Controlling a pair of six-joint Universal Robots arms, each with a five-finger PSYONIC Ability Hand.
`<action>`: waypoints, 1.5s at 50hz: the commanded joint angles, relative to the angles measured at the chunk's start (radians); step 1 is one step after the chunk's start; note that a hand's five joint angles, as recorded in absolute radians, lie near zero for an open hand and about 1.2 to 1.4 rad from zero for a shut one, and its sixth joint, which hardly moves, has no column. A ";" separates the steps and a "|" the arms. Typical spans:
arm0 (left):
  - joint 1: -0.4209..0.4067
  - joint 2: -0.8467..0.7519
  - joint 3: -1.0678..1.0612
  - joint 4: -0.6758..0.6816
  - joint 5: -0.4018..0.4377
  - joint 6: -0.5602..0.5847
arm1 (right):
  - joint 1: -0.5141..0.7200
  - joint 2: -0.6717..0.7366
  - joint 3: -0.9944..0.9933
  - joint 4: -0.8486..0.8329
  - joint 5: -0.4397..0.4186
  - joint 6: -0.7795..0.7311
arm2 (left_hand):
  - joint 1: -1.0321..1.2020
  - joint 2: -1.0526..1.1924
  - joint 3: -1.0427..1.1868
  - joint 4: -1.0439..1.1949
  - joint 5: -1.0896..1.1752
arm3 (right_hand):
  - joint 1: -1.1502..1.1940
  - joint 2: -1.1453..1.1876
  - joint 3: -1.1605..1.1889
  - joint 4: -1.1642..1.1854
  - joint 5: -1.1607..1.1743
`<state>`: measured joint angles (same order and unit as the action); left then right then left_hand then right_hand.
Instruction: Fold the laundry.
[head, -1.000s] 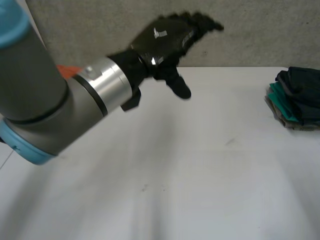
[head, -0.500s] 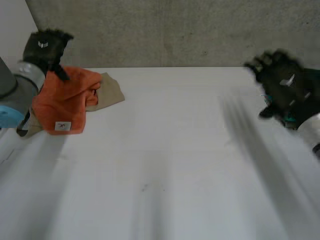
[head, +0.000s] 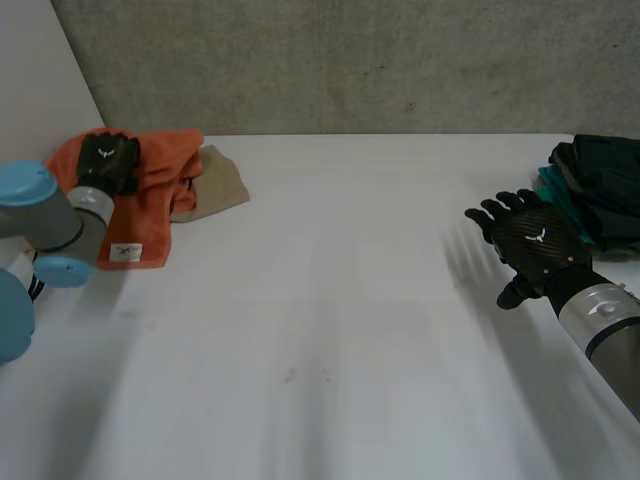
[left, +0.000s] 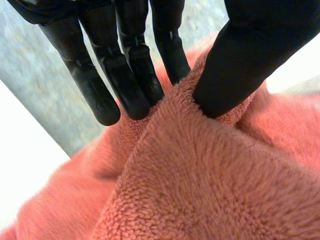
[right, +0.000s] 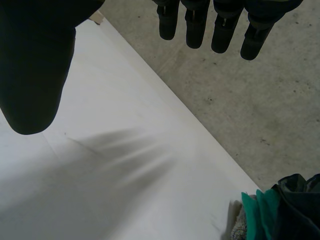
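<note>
The orange towel (head: 150, 215) lies bunched partly over a beige cloth (head: 218, 180) at the bench's (head: 330, 300) far left (soft, light, floppy, so best taken by an edge), the left hand (head: 108, 162) pinching a ridge of it, the right hand (head: 535, 245) spread open near the folded dark-and-teal stack (head: 600, 195), well apart.

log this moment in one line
left hand: pinches orange towel | right hand: open above table | folding: not begun
</note>
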<state>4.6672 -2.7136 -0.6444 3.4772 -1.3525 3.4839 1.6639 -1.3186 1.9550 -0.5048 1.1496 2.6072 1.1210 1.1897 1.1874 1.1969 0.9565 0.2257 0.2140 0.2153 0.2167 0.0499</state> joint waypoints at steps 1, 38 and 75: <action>-0.134 0.371 -0.345 0.148 -0.034 -0.061 | -0.001 -0.008 0.001 0.000 0.019 0.001 | 0.275 0.207 0.209 0.199 0.265 | -0.051 -0.039 -0.041 -0.042 -0.050; -0.543 0.785 -0.825 -0.128 0.125 -0.220 | 0.010 -0.091 -0.093 0.307 0.075 0.019 | -0.881 -0.950 -0.947 -0.957 -0.891 | -0.051 -0.039 -0.041 -0.042 -0.050; -0.225 0.256 -0.494 -0.142 0.085 0.210 | 0.445 0.090 0.035 0.144 0.275 0.064 | -0.327 -0.396 -0.393 -0.403 -0.337 | 0.917 0.929 0.927 0.926 0.918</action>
<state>4.4528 -2.4244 -1.1788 3.3352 -1.2402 3.6998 2.1210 -1.2477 1.9945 -0.3469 1.4199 2.6724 0.4722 0.4589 0.4497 0.4529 0.2812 0.6162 0.6101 0.5990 0.5971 0.4211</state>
